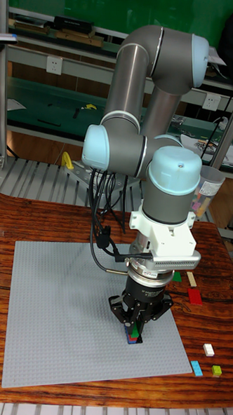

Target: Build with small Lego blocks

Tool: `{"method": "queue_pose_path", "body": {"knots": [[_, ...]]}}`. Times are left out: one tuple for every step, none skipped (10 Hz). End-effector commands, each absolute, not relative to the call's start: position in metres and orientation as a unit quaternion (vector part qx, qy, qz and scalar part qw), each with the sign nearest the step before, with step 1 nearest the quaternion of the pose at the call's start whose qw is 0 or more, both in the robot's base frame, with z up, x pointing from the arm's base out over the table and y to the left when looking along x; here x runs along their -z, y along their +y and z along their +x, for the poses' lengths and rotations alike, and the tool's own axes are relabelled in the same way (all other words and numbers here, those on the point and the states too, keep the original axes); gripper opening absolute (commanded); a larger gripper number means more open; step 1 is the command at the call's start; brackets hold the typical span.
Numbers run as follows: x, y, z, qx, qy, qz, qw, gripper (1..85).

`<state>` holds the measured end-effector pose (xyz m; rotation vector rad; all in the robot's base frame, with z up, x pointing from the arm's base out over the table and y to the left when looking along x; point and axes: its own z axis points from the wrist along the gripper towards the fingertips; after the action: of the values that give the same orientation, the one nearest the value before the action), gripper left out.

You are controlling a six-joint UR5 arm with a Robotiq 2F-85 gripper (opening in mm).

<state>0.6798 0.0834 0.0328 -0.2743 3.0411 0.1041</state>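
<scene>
UR5 arm (144,115): smooth grey tube links, pale blue caps at the joints, glossy. Black cable loops down its left side to the wrist. It reaches down over a grey baseplate (58,315), a flat, matte, studded square lying on a wooden table (32,215) with dark reddish, strongly grained boards.

Gripper (135,331): black, blocky, two fingers pointing straight down near the baseplate's front right part. The fingertips sit at a small stack of Lego bricks (134,336) on the plate; red, green and blue show between and below the fingers. Fingers stand close about the stack, but whether they actually clamp it cannot be told from this angle.

Loose bricks, all small and rectangular, lie on bare wood to the right of the plate: a red brick (195,296), a cream brick (193,280) behind it, a green brick (177,277) partly hidden by the wrist. Nearer the front edge: a white brick (208,349), a light blue brick (197,368), a lime brick (217,371), close together but apart.
</scene>
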Motion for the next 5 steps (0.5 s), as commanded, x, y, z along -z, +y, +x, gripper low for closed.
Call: {"method": "queue_pose_path", "body": {"knots": [[-0.0334, 0.0844, 0.682, -0.04, 0.994, -0.089, 0.046, 1.3], [-0.0333, 0.0834, 0.6822, -0.04, 0.994, -0.091, 0.047, 1.3], [-0.0336, 0.0823, 0.682, -0.04, 0.994, -0.091, 0.047, 1.3], [-0.034, 0.0817, 0.6813, -0.041, 0.994, -0.091, 0.046, 1.3], [-0.034, 0.0824, 0.6807, -0.043, 0.994, -0.09, 0.046, 1.3]]}}
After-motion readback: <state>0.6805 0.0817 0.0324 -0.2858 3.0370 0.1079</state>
